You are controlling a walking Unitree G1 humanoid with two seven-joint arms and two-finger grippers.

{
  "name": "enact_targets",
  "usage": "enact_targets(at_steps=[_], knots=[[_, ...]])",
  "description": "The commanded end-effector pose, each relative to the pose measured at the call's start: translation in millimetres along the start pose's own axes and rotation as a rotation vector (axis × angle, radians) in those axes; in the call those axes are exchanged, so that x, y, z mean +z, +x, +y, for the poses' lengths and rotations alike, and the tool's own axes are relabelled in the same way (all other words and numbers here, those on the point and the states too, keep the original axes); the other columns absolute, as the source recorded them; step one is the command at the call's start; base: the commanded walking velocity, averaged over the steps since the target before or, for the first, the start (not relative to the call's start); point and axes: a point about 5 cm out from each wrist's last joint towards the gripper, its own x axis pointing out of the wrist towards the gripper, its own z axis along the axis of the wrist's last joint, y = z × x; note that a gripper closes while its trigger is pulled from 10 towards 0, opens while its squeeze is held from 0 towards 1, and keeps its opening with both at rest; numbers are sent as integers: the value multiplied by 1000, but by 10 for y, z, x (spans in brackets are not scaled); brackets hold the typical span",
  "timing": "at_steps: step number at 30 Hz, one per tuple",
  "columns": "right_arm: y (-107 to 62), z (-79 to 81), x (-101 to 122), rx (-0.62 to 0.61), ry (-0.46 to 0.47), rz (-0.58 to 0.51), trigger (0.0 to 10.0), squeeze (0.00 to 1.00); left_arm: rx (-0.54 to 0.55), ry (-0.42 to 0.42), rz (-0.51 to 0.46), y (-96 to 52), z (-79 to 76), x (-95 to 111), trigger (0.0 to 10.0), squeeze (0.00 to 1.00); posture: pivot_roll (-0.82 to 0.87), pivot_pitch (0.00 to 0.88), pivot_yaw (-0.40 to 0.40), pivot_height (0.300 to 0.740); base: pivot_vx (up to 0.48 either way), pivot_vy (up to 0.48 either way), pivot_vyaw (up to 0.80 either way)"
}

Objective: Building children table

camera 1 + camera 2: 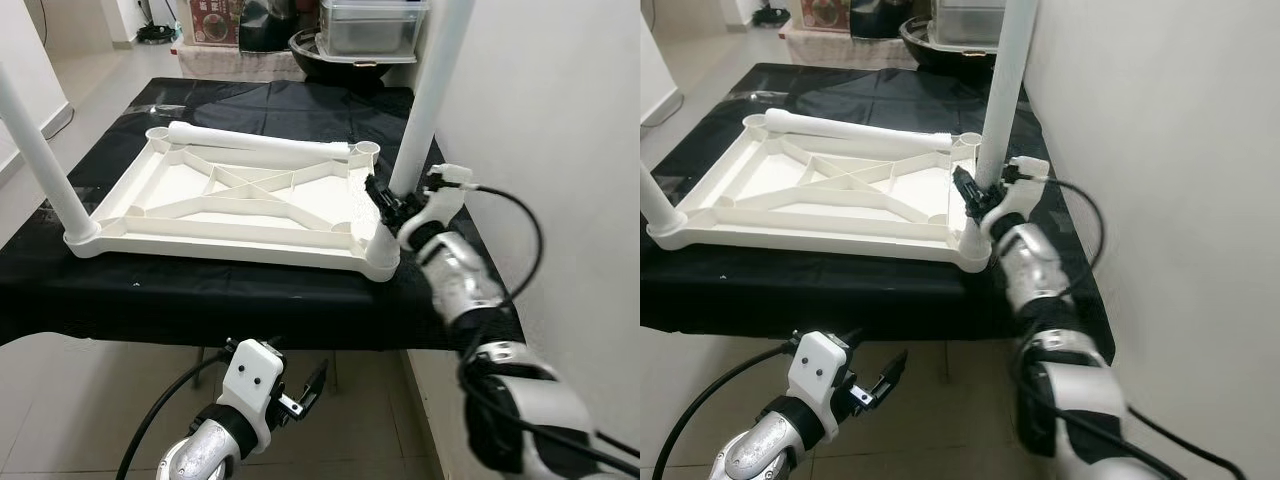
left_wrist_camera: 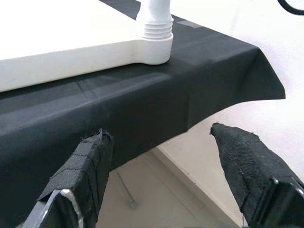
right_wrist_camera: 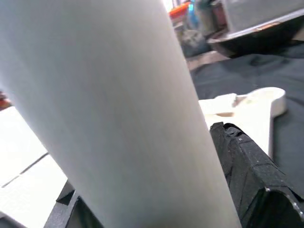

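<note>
A white plastic table top (image 1: 200, 245) lies upside down on a black-clothed table (image 1: 200, 300). One white leg (image 1: 425, 90) stands upright in its near-right corner socket, and another leg (image 1: 35, 150) stands at the near-left corner. A third, loose leg (image 1: 255, 140) lies along the far side. My right gripper (image 1: 385, 205) is open around the near-right leg (image 3: 109, 95) just above its base, one finger (image 3: 247, 175) on each side. My left gripper (image 1: 305, 390) hangs open below the table's front edge, facing the cloth and that corner socket (image 2: 154, 42).
A white wall (image 1: 560, 120) runs close along the table's right side. A clear plastic bin (image 1: 370, 25) on a dark bowl (image 1: 330, 55) stands beyond the far end. Tiled floor (image 1: 80, 400) lies in front of the table.
</note>
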Motion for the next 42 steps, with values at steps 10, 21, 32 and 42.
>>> enact_targets(at_steps=[10, 21, 32, 42], knots=[[-63, 438, -145, 742, -39, 271, 10000, 0, -10, -17, 15, -10, -6, -48, 10000, 0, 159, 84, -59, 740, 0, 0, 0], [91, 464, -330, 533, -267, 370, 0, 0, 43, 25, -82, -49, 14, 66, 10000, 0, 156, 96, -61, 740, 0, 0, 0], [-132, -245, -466, -529, -193, 326, 0, 0, 46, 85, -153, -80, 3, 152, 10000, 0, 138, 97, -55, 740, 0, 0, 0], [-209, 15, -702, -1001, -29, 133, 4275, 0, 43, 91, -150, -81, 5, 134, 10000, 0, 147, 99, -55, 740, 0, 0, 0]])
